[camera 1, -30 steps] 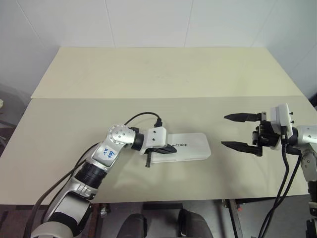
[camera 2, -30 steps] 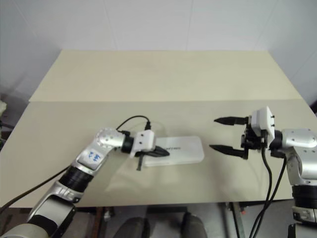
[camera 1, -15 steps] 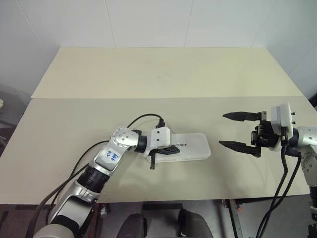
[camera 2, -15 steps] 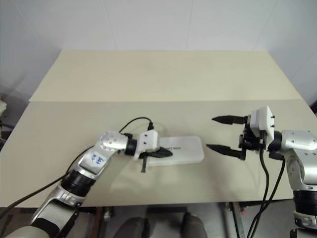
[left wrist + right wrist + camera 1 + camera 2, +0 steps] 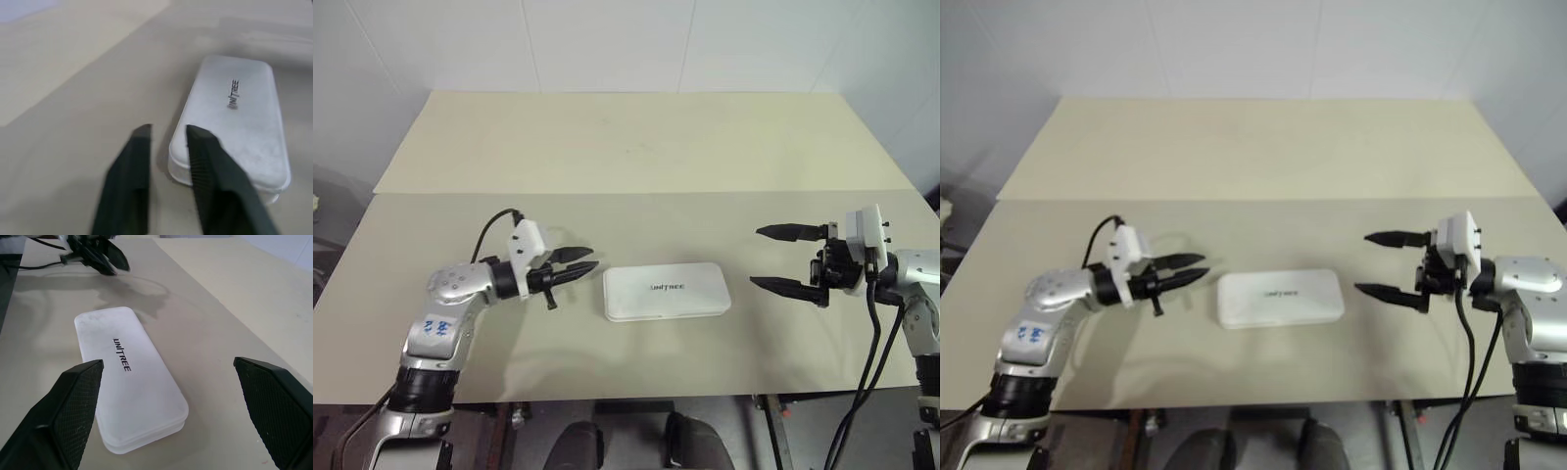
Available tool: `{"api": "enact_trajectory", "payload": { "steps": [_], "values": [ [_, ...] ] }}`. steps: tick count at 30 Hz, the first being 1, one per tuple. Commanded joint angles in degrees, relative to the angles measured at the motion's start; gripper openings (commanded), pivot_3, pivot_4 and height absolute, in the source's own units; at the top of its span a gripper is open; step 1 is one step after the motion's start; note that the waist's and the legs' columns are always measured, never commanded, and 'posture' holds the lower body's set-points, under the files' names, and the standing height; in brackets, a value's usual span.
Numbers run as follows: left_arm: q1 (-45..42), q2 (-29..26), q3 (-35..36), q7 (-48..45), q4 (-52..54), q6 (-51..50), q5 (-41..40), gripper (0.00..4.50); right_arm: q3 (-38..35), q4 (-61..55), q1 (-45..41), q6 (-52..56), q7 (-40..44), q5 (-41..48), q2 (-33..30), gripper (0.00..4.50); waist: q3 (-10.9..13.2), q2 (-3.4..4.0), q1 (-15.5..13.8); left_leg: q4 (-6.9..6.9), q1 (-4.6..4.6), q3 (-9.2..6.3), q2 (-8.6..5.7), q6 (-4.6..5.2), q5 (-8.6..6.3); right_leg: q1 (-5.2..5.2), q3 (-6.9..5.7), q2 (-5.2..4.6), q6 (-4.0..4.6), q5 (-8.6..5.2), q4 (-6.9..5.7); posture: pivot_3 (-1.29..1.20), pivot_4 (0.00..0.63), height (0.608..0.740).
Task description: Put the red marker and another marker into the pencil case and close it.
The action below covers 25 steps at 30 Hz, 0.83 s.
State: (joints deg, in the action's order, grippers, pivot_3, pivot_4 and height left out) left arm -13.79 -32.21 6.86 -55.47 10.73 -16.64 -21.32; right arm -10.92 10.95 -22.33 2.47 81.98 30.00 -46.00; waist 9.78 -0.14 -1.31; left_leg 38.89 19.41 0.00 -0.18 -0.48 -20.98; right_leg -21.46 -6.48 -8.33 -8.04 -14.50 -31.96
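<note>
Pencil case [image 5: 667, 291] shut on table [image 5: 607, 147], between both grippers.

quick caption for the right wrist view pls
Closed white pencil case lies flat on the table beyond the open right gripper fingers.

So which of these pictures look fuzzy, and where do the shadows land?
Left wrist view: the left gripper's fingers and the table are soft; the pencil case lettering reads fairly sharp. Right wrist view: the near fingers loom large; a curved shadow lies beyond the case. Left eye view: soft shadows under both arms.
</note>
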Motion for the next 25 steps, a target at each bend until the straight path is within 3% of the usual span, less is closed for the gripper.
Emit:
{"api": "enact_trajectory", "payload": {
  "steps": [1, 6, 16, 25],
  "values": [
    [3.9, -2.8, 5.4, -0.5, 4.1, 0.9, -3.2, 2.69, -0.3, 3.0, -1.5, -4.4, 1.5, -1.0, 0.8, 4.5, 0.0, 0.0, 0.0, -0.02, -0.01, 0.0, 0.0, 0.0, 0.0, 0.0, 0.0, 0.0, 0.0, 0.0, 0.0, 0.0, 0.15, 0.74],
    [5.6, -3.8, 8.3, 0.8, 6.4, -0.1, -6.0, 4.45, -0.7, 9.8, -4.8, -8.4, 5.0, -1.6, 0.3, 4.5, 0.0, 0.05, -0.1, 0.0, -0.03, -0.01, 0.0, 0.0, 0.0, 0.04, -0.01, 0.0, 0.03, 0.01, -0.01, 0.0, 0.15, 0.74],
    [5.7, -4.0, 8.3, 3.3, 11.4, -3.9, -10.2, 4.48, -0.9, 20.2, -9.2, -13.0, 7.7, -3.1, -1.9, 4.5, 0.0, 0.05, 0.1, -0.07, -0.07, 0.05, 0.01, 0.0, 0.0, 0.01, 0.01, 0.01, 0.06, 0.02, 0.0, 0.0, 0.15, 0.74],
    [6.4, -4.5, 7.2, 2.9, 7.7, -0.8, -7.2, 4.48, -1.1, 20.5, -9.0, -13.8, 10.2, -2.1, -3.4, 4.5, 0.0, 0.07, 0.0, -0.07, -0.07, 0.07, 0.01, -0.01, 0.0, 0.02, 0.01, 0.02, 0.06, 0.02, 0.02, 0.0, 0.15, 0.74]
  ]
}}
